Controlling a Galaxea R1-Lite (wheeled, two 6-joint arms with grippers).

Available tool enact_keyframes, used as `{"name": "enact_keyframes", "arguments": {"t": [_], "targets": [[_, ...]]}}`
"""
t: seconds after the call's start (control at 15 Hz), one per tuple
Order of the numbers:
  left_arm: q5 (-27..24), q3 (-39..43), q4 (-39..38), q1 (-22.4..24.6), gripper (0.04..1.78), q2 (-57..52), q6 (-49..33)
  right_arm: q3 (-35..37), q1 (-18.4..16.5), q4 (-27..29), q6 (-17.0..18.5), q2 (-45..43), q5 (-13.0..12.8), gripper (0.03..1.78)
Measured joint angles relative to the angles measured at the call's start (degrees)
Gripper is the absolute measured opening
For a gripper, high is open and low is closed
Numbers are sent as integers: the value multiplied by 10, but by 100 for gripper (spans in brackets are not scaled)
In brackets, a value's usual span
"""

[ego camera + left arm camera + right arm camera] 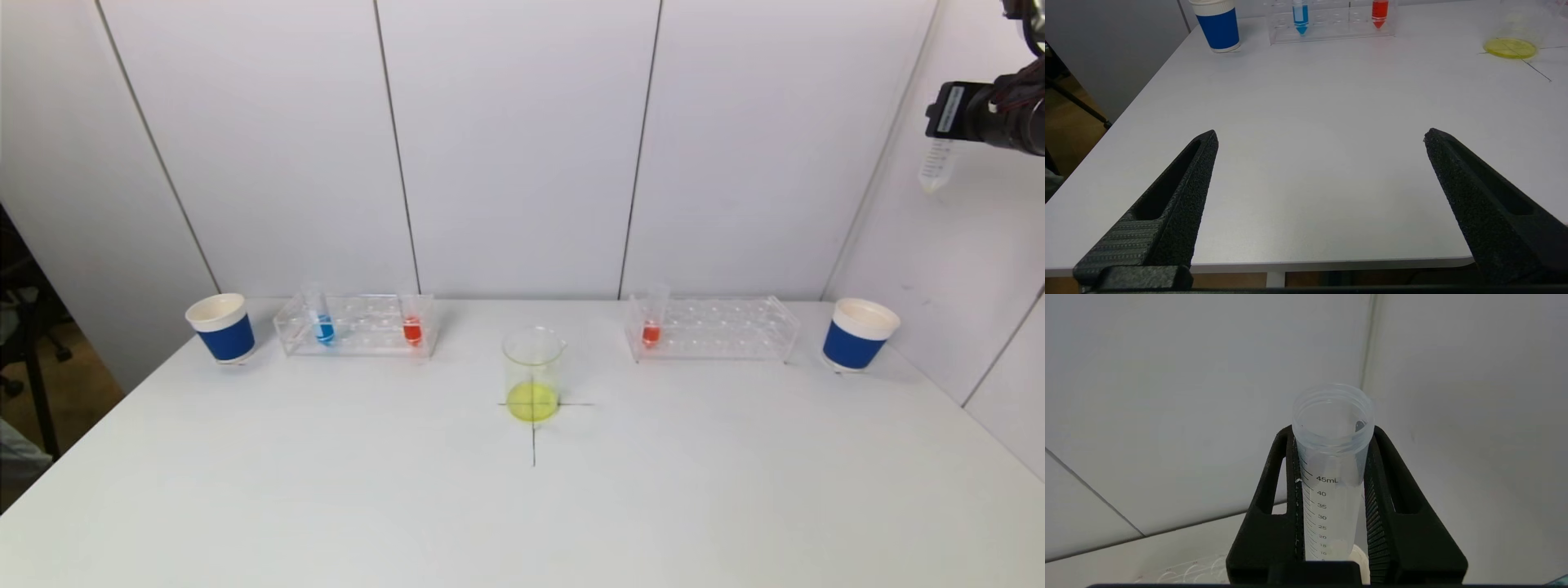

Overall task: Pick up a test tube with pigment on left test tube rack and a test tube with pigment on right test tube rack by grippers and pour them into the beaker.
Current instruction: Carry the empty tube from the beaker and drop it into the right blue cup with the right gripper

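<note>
Left hand point(1321, 136) spread wide, holding nothing, low over the white tabletop point(1306, 163) near its front edge. Clear glass beaker point(533, 374) with yellow liquid sits centre. Right hand point(1331, 457) clamped on a clear graduated plastic test tube point(1331, 457), raised high at far right.

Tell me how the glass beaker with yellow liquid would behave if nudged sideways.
The beaker stands upright on a flat base with only a shallow yellow layer low down, so it would probably slide before tipping. The smooth white table likely gives little friction. Its thin clear wall looks fragile.
</note>
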Motion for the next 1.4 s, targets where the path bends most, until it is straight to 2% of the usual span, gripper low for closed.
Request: {"name": "enact_keyframes", "arguments": {"t": [0.27,0.6,1.0,1.4], "targets": [[0,0,0,0,176,0,0,49,-27,-53,7,9,6,48],[0,0,0,0,176,0,0,76,-53,-59,18,30,19,48],[0,0,0,0,176,0,0,141,-57,-157,19,59,19,48],[0,0,0,0,176,0,0,183,-52,-189,22,84,18,48]]}}
